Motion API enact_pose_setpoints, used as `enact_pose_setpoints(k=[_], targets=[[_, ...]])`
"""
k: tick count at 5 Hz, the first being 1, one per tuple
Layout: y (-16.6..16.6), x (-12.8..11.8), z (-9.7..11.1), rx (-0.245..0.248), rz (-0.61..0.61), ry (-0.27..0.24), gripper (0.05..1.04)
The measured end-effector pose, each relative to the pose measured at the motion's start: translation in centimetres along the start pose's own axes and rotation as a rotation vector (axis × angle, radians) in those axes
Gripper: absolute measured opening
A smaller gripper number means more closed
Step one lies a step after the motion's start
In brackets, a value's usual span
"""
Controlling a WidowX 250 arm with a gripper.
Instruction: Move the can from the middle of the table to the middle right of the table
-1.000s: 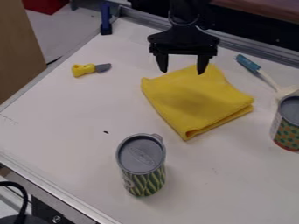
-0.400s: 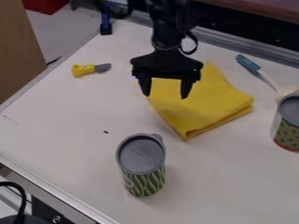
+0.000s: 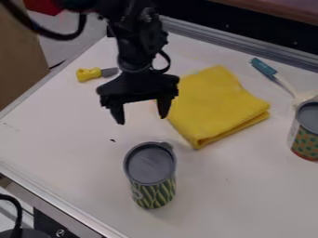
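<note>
Two cans stand upright on one white surface (image 3: 68, 135). The task's can, the green-patterned can (image 3: 153, 193), is just below the centre of the frame, slightly to the left; it has a grey top, and its label carries green and pale slanting stripes with a small whitish patch of print at the left. The second can (image 3: 305, 142) is at the right edge, partly cut off by the frame, with a grey top, green dots on a tan label and a reddish band at its foot.

One black hand (image 3: 142, 120) hangs left of centre in the upper half, above the green-patterned can in the frame and apart from it. Its two fingers are spread wide and point down; the right-hand one in the frame lines up with the left edge of the cloth, and whether they touch I cannot tell.

One folded yellow cloth (image 3: 214, 104) lies right of centre, its lowest corner near the green-patterned can's top in the frame. One knife (image 3: 90, 74) with a yellow handle and grey blade lies at upper left. One utensil (image 3: 264, 68) with a blue handle and pale shaft lies at upper right, its pale end beside the second can in the frame. A metal rail (image 3: 233, 44) borders the surface along the top.
</note>
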State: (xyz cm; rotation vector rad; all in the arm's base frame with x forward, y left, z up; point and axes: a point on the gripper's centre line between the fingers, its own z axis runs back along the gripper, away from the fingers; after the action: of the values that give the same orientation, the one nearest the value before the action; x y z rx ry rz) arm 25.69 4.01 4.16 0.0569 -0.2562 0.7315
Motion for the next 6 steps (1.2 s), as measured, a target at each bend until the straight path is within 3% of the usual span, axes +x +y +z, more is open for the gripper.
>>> enact_pose_setpoints(k=[1,2,3,4,5,6], targets=[[1.5,-1.0,0.3,0.037,0.179,0.013,0.999],[2.6,-2.1,0.0,0.119,0.35,-0.005,0.999],[2.9,-2.7,-0.1,0.16,0.574,-0.038,0.999],[3.4,-3.6,-0.7,0.158,0.759,-0.102,0.999],[3.6,-4.1,-0.8,0.13,0.928,-0.125,0.999],[3.2,-4.5,-0.9,0.107,0.992,-0.095,0.999]])
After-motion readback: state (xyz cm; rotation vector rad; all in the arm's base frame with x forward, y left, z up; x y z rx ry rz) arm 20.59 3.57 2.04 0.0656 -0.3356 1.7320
